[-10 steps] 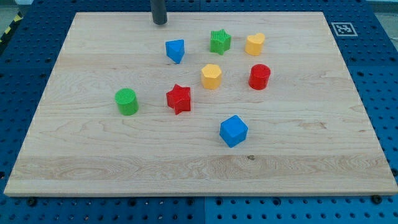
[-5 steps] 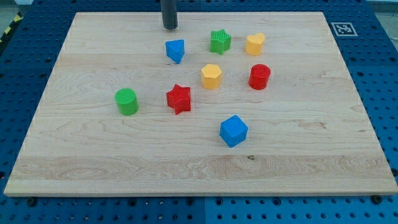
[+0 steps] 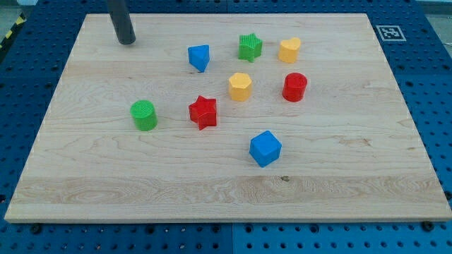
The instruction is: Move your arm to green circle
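A pale wooden board [image 3: 353,155] with lengthwise grain fills most of the view, its edges narrowing toward the view's top. It lies on a blue perforated bench [image 3: 438,92] whose regular rows of holes show along the view's left, right and bottom. A black-and-white square marker [image 3: 389,32] sits on the bench just beyond the board's top right corner. A yellow-and-black striped strip [image 3: 10,34] crosses the top left corner. Lighting is even, with short soft shadows.
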You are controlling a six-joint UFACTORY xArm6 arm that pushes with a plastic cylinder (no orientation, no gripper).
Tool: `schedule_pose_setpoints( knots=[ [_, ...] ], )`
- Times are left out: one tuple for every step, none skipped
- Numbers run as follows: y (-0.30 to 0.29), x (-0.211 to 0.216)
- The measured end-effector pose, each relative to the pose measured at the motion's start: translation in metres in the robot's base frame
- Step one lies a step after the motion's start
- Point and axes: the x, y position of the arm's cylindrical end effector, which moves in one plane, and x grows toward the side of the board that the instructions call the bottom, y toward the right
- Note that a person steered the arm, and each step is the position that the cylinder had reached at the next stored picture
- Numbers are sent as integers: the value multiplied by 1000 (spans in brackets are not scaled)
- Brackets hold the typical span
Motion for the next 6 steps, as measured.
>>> schedule_pose_setpoints(
  knots=[
    [0,5],
    [7,13],
    [46,65],
    [85,122],
    [95,147],
    [95,147]
  ],
)
